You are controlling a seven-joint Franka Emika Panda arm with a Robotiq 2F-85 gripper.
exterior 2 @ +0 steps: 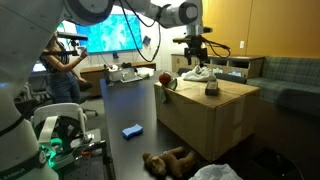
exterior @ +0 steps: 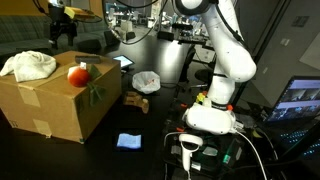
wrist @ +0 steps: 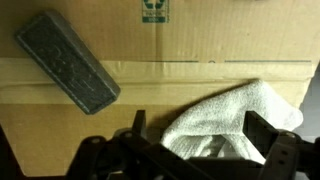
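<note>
Item one: the hand, jaws set wide and holding nothing, which we record hanging above the top of a cardboard box; both exterior views show it clear of the surface. Item two: a white cloth, crumpled, lying on the box top directly beneath the hand. In the wrist view the two fingers stand to either side of it without touching it. In an exterior view the cloth sits toward the nine o'clock end of the box top. Item three: a grey block, flat on the cardboard at ten o'clock from the cloth in the wrist view, apart from it. Item four: a red ball, on the box top at three o'clock from the cloth, near it. Item five: a small blue pad, lying on the dark desk beside the box, well apart from the hand. Item six: a brown plush toy, lying low at three o'clock from the box.
</note>
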